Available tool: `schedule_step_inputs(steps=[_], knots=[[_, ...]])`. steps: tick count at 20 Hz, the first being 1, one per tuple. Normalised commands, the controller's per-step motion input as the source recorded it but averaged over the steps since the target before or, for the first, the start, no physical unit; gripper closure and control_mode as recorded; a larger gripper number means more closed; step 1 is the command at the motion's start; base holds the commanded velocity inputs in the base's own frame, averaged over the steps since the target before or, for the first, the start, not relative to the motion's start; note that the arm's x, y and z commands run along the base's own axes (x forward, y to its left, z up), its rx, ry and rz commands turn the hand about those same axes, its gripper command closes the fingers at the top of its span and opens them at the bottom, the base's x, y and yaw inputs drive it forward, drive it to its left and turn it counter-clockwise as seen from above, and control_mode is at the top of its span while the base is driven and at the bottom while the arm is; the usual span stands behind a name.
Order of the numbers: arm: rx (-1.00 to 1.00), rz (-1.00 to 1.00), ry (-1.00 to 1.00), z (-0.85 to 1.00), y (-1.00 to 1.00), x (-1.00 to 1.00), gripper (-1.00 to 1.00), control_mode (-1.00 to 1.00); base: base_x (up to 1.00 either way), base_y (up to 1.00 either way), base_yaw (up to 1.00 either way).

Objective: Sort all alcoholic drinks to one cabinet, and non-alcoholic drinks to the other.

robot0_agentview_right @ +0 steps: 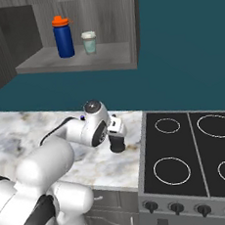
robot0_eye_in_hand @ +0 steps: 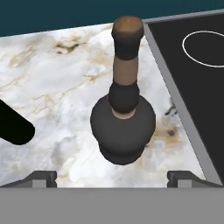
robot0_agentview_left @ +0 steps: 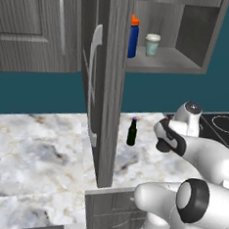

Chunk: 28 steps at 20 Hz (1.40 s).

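A squat blackish bottle [robot0_eye_in_hand: 123, 127] with a long neck and a brown cap stands on the marble counter beside the stove edge. My gripper [robot0_eye_in_hand: 113, 177] is open, with a fingertip on each side of the view and nothing between them. It is just short of the bottle's round body. In the right base view the bottle [robot0_agentview_right: 117, 145] shows as a dark lump under the arm's wrist. A slim dark green bottle [robot0_agentview_left: 132, 133] with a purple cap stands further left. The blue orange-capped bottle [robot0_agentview_right: 63, 37] and the pale lidded cup [robot0_agentview_right: 89, 42] sit in the open upper cabinet.
The cabinet's open door [robot0_agentview_left: 107, 86] juts out over the counter, left of the green bottle. A black stove [robot0_agentview_right: 192, 155] borders the counter on the right. The teal wall runs behind. A closed cabinet [robot0_agentview_left: 36, 26] hangs at the upper left.
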Motion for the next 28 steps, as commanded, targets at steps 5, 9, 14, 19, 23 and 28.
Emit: schedule_step_inputs(steps=[5,9,14,19,23,28], knots=[[0.00,0.00,0.00,-0.09,-0.09,0.14,-1.00,-1.00,0.00,0.00,0.00],[0.00,0.00,0.00,-0.09,-0.09,0.10,-1.00,-1.00,0.00,0.00,0.00],[-0.03,0.00,0.00,-0.10,0.00,0.13,-1.00,-1.00,0.00,0.00,0.00],[-0.05,0.00,0.00,-0.07,0.00,0.17,-1.00,-1.00,0.00,0.00,0.00],[-0.04,0.00,0.00,-0.04,0.00,0.19,-1.00,-1.00,0.00,0.00,0.00],[-0.01,0.00,0.00,-0.06,-0.06,0.21,-1.00,-1.00,0.00,0.00,0.00]])
